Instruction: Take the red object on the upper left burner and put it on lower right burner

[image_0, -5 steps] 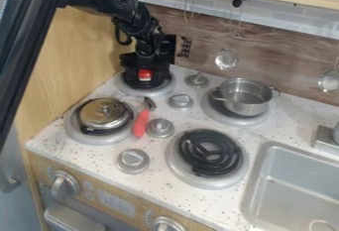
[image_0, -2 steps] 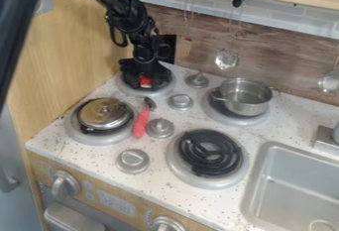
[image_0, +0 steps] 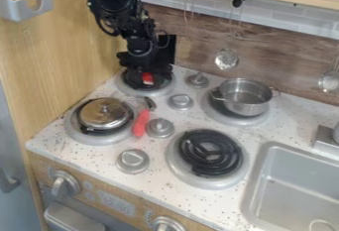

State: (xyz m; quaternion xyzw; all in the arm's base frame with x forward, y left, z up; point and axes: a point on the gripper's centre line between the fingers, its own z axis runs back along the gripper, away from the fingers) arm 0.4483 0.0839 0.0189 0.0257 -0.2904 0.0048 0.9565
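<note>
One red object (image_0: 147,79) shows over the upper left burner (image_0: 157,92), at the low end of the gripper (image_0: 146,73), and how far open that is, or whether it grips anything, I cannot tell.

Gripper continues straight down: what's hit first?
Likely the red object at the gripper's lower end, then the upper left burner. Depth is unclear; it may be touching the object.

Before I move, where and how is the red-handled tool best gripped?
Probably by the middle of its red handle, from above, gripping across the width: the handle is long, narrow and lies on the counter, with a grey knob close beside it.
</note>
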